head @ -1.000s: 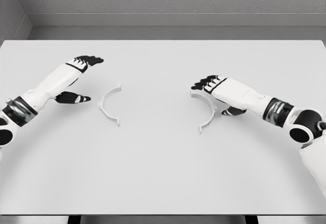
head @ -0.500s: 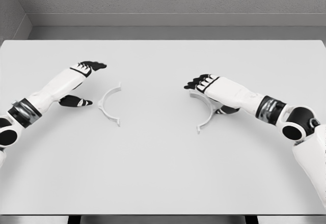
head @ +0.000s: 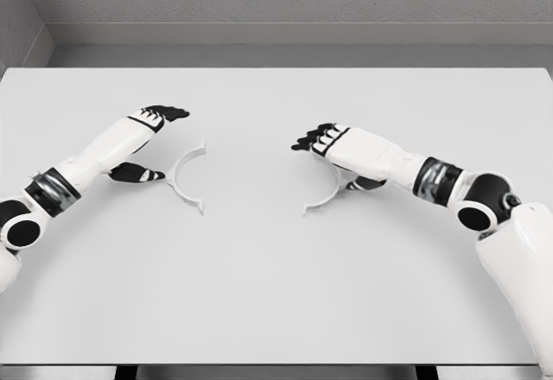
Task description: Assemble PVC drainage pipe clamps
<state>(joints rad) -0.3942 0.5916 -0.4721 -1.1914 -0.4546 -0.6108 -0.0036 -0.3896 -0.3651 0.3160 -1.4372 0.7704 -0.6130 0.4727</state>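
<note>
Left of centre, the left hand spreads, thumb low and fingers high, its thumb tip at the outer edge of the left clamp half. Right of centre, the right hand covers the right clamp half; whether it grips is unclear.

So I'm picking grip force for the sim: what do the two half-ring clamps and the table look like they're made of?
Left clamp half and right clamp half: thin white rigid plastic by the look, matte, no glare, consistent with PVC. Table: smooth pale grey surface, flat matte finish with no grain or reflection; laminate or painted board, but a render leaves that open.
</note>
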